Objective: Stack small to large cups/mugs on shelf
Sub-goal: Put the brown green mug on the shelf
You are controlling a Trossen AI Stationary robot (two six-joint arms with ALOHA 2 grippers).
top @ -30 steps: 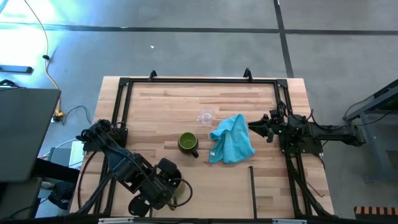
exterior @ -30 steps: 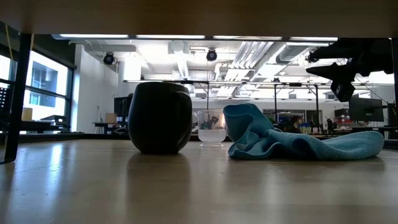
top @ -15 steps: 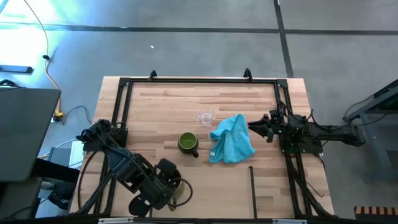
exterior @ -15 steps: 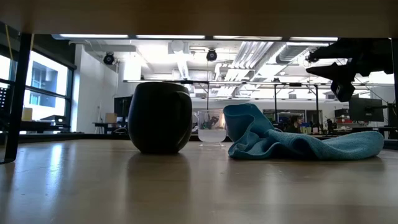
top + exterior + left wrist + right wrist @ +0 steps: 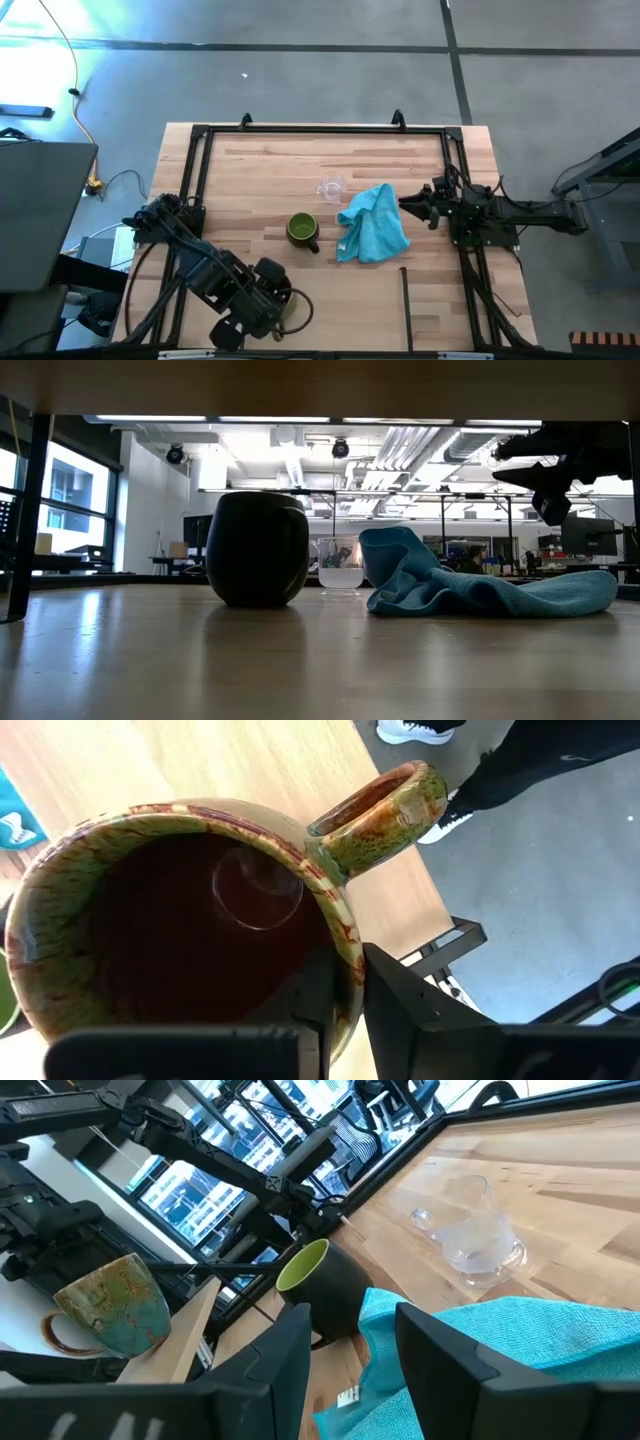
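The brown mug (image 5: 180,920) hangs in my left gripper (image 5: 345,1020) over the near left part of the table (image 5: 283,312); the right wrist view also shows this mug (image 5: 105,1308). The green mug (image 5: 302,230), dark outside, stands on its base mid-table. The clear glass cup (image 5: 331,187) stands just beyond it, toward the far edge. My right gripper (image 5: 405,203) is open and hovers at the table's right, above the cloth's edge. The shelf strip (image 5: 350,310) runs along the near edge. My left gripper holds the brown mug by its rim wall (image 5: 345,955), next to the handle (image 5: 390,810). One finger (image 5: 318,1005) is inside the mug and the other finger (image 5: 410,1010) is outside, coming from above. The mug is lifted clear, roughly upright.
A turquoise cloth (image 5: 375,222) lies crumpled between the green mug and my right gripper. Black frame rails (image 5: 320,131) border the table. A short black bar (image 5: 405,295) stands on the near strip. A person's shoes (image 5: 415,732) show on the floor past the near edge.
My left gripper, still holding the brown mug, has drifted slightly toward the table's near edge. Nothing else has moved.
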